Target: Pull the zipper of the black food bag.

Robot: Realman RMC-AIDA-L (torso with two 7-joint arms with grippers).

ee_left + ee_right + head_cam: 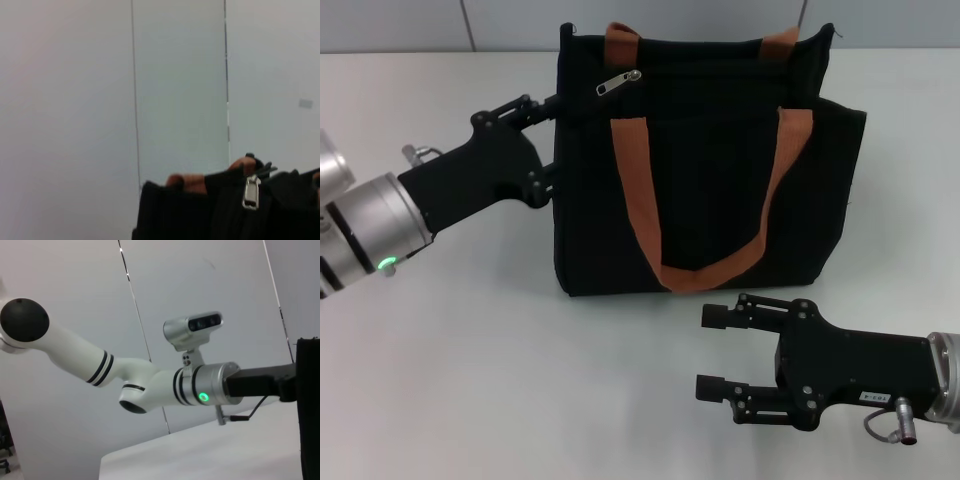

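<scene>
The black food bag (705,170) stands upright on the white table (470,380), toward the far middle, with one orange-brown strap (640,200) hanging in a loop down the front face and the other at the back. The zipper (618,82), a small silver pull tab, lies at the bag's top edge near the corner on the robot's left.

The head view shows the left gripper (552,140) reaching in from the left, its fingertips against the bag's left side edge just below the zipper. Its fingers are spread, one high and one low on that edge, but whether they pinch the fabric cannot be told from here. The right gripper (715,352) rests low over the table in front of the bag, apart from it, its two fingers wide apart and holding nothing.

The left wrist view shows none of that arm's own fingers. It gives a close look along the bag's top, with the zipper (250,192) hanging against the black fabric and a bit of strap (187,182) behind, below a pale panelled wall (175,75).

The right wrist view looks across the table at the left arm (150,385), with a green light on its wrist, and catches only the bag's dark edge (310,405).
</scene>
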